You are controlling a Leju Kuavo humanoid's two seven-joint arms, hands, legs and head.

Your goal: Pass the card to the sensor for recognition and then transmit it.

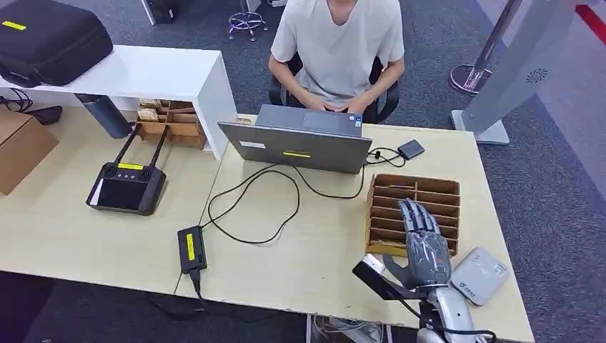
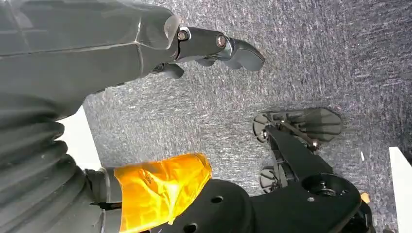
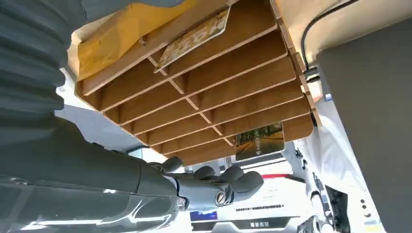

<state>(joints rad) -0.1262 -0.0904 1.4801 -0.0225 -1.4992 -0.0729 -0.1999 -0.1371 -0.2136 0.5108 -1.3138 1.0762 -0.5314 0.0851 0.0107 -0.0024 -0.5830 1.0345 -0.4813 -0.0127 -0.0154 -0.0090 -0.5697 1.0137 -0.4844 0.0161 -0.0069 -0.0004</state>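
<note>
A brown wooden slotted card rack (image 1: 414, 187) stands at the right of the table. My right hand (image 1: 425, 241) hovers over its near end with fingers stretched out and nothing in them. In the right wrist view the rack (image 3: 218, 92) shows a patterned card (image 3: 194, 38) in one slot and a second card (image 3: 259, 141) in another, with my fingers (image 3: 218, 184) apart from both. The white card sensor (image 1: 480, 274) lies just right of the hand, near the table's front edge. My left hand (image 2: 214, 46) hangs over grey carpet, holding nothing.
A person (image 1: 336, 43) sits behind an open laptop (image 1: 296, 146) at the back of the table. Black cables (image 1: 257, 207) and a power adapter (image 1: 191, 249) lie in the middle. A remote controller (image 1: 127, 187) and a cardboard box (image 1: 21, 143) are at the left.
</note>
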